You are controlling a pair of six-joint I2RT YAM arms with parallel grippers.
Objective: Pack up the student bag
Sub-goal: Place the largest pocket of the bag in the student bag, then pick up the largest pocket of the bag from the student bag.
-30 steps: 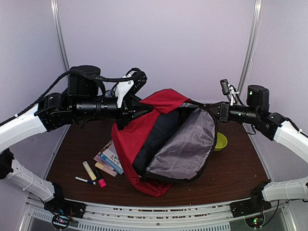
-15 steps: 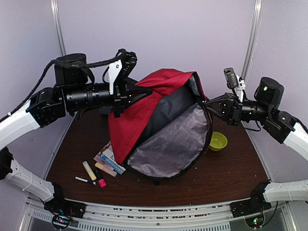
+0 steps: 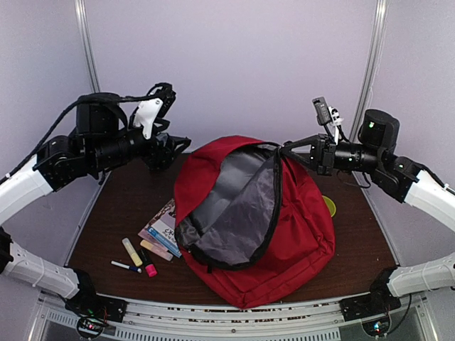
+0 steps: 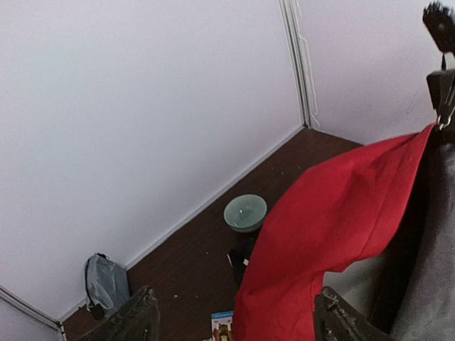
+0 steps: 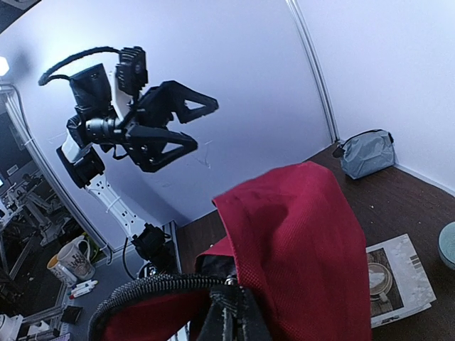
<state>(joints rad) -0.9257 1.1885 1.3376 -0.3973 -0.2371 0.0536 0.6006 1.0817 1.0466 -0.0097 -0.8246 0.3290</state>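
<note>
Now: brown table point(image 3: 355, 252), pale walls point(image 3: 234, 64); left jaws wide, right jaws gripping student bag point(image 3: 298, 220).

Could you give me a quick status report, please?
Left gripper open, off the bag. Right gripper shut on bag rim, holding it up. Opening clear. Book, markers beside it.

The student bag point(image 3: 298, 234) is red, its lining grey, its zipper edging black. The desk point(image 3: 128, 213) is dark brown. The highlighter point(image 3: 131, 251) is yellow, the marker point(image 3: 150, 269) pink-capped, the bowl point(image 3: 329, 206) lime green, the pouch point(image 4: 105, 283) grey-blue.
</note>
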